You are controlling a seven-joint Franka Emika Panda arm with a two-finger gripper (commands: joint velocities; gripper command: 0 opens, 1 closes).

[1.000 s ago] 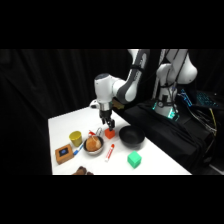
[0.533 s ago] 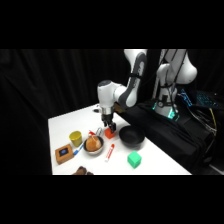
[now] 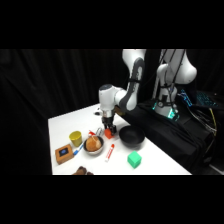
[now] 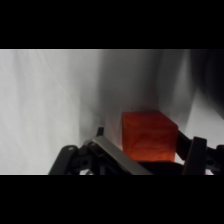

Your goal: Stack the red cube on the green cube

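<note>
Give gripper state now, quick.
Gripper: fingers on either side of the red cube; whether they are clamped shut on it cannot be told.

From beside the table, the side camera stands off and looks across and down at the white table (image 3: 62, 127), taking in most of the top, the arm's base at the upper right and dark curtains behind. It sits well back, so everything on the table looks small. The wrist camera rides on the arm and looks down past the gripper (image 4: 150, 157) from very close, its black linkage rising from the bottom edge. The two views share only the patch of table under the gripper (image 3: 108, 131), where the red cube (image 4: 149, 136) (image 3: 107, 134) sits.
</note>
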